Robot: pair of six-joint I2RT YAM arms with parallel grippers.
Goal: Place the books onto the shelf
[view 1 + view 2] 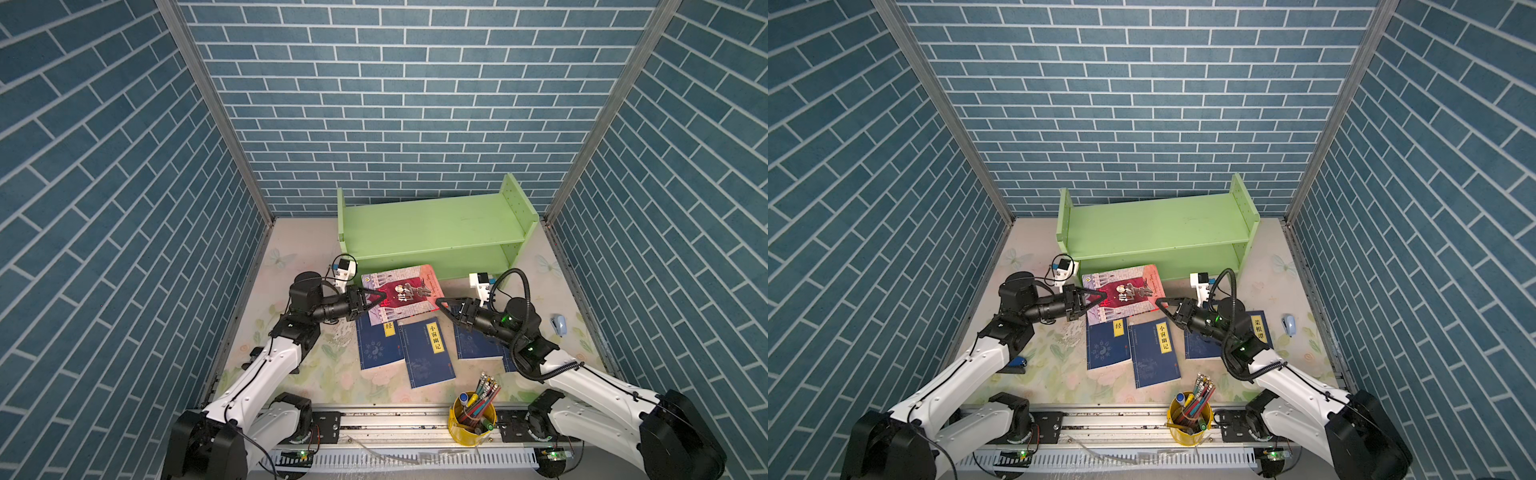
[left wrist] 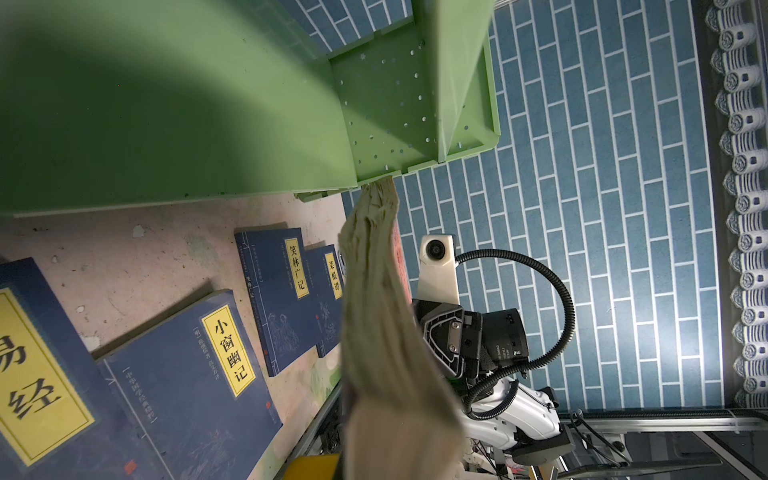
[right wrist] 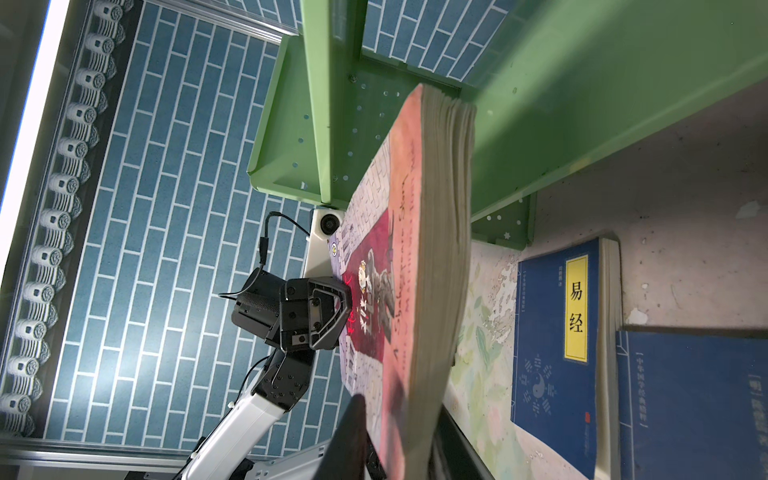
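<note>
A red-and-grey book [image 1: 401,291] [image 1: 1121,291] hangs tilted above the table, just in front of the light-green shelf [image 1: 428,224] [image 1: 1154,226]. My left gripper [image 1: 380,298] [image 1: 1102,296] is shut on its left edge. At its lower right corner my right gripper [image 1: 440,305] [image 1: 1160,302] is still partly open around it, one finger over the cover and one under the pages [image 3: 415,249]. Several navy books lie flat on the table [image 1: 380,345] [image 1: 426,353] [image 1: 478,345] [image 1: 1258,328]. Both tiers of the shelf [image 2: 166,104] [image 3: 582,104] are bare. In the left wrist view the book's page edge [image 2: 374,311] hides my own fingers.
A yellow pen cup [image 1: 471,415] stands at the front edge, right of centre. A small light-blue stapler [image 1: 559,324] lies at the far right. Blue brick walls close in the back and both sides, and the shelf stands against the back wall.
</note>
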